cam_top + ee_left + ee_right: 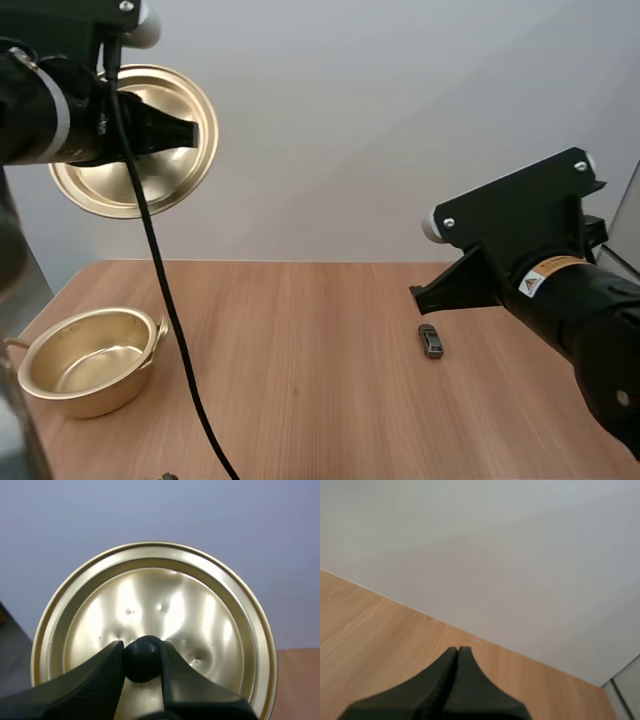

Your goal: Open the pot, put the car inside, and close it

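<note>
A: Looking down from the high view, what is each arm doing?

B: The left gripper (188,132) is holding the lid (150,185) up in the air, well above the open pot (90,395) at the left edge of the table (300,420). The car (431,341) is lying on the wood to the right, near the right gripper (415,293) and not touched.

A: And the left wrist view?

B: The fingers (100,672) are pinching the black knob (142,659), one on each side. The lid is thin metal, probably light, but it may be swivelling on that round knob.

A: The right wrist view?

B: The right gripper's fingers (475,685) are lying together as one wedge over the table, gripping nothing. I'm judging the car tiny, light, rigid and liable to roll. Pinching across its narrow sides at mid-body looks safest.
</note>
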